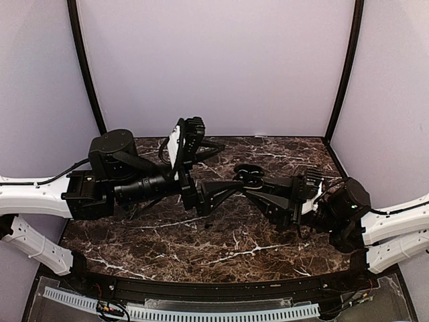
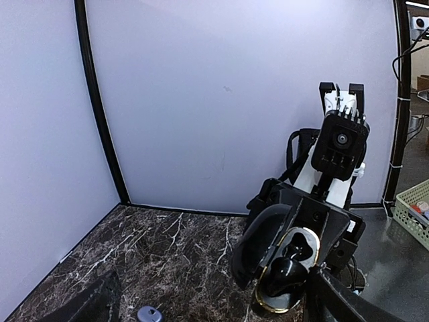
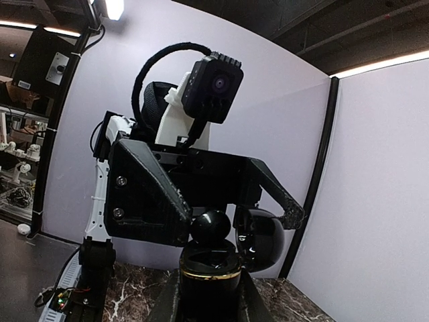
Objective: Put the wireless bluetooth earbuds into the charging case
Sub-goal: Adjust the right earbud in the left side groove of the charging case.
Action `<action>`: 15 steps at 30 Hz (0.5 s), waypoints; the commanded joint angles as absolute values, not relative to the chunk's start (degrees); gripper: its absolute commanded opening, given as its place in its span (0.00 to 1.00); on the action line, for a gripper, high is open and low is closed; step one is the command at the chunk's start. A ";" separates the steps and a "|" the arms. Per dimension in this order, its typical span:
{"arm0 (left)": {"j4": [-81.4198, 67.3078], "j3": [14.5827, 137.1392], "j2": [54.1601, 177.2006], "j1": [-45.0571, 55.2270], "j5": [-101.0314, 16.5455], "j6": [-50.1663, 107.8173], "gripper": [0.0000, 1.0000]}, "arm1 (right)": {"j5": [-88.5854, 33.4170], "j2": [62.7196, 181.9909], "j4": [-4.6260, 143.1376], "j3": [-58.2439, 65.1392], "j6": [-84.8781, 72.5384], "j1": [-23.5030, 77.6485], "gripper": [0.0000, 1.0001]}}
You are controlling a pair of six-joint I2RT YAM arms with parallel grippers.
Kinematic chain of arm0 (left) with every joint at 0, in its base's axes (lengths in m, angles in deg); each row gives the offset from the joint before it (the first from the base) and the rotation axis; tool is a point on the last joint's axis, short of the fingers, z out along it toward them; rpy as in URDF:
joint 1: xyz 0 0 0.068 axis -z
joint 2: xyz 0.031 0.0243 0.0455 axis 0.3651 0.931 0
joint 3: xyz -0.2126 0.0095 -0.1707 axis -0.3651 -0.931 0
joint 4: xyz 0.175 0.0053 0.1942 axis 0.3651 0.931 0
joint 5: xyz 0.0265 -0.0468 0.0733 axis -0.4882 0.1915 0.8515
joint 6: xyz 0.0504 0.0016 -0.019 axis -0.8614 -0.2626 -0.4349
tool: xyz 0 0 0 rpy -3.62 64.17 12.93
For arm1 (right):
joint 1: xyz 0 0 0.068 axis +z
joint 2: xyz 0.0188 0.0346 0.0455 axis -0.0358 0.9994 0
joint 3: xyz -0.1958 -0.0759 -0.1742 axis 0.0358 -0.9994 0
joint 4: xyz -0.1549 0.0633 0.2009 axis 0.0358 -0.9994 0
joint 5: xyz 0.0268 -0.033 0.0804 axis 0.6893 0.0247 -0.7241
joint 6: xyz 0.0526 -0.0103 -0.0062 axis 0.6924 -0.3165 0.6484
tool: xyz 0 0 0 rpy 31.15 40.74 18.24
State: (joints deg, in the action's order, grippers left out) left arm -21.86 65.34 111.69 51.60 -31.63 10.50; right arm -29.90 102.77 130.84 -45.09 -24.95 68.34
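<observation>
Right end effector (image 1: 251,181) clamps the charging case (image 3: 208,270), its base cut off.

Pincer (image 3: 208,303): I am clamping the case (image 3: 208,278).
Bud (image 3: 211,226): is sitting dark on its mouth.
Left gripper (image 3: 236,221): is facing me, jaws gaping.

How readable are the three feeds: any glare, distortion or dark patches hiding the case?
Top view: even light, but the black case is hard to pick out over the dark table. Left wrist view: sharp, the case's gold rim stands out, slight gloss on its lid. Right wrist view: wide-angle bending of the wall post, a ceiling lamp flares top left, the case looms at the bottom edge.
</observation>
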 commanded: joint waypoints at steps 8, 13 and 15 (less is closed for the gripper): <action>-20.19 68.11 113.49 51.45 -32.97 11.92 0.94 | -31.79 102.57 131.34 -43.12 -25.86 68.08 0.00; -20.61 68.13 112.75 51.45 -33.13 12.36 0.96 | -31.18 102.57 131.82 -43.51 -25.36 68.04 0.00; -21.01 67.77 111.68 51.45 -33.46 12.24 0.98 | -30.71 102.25 132.13 -43.88 -25.07 68.02 0.00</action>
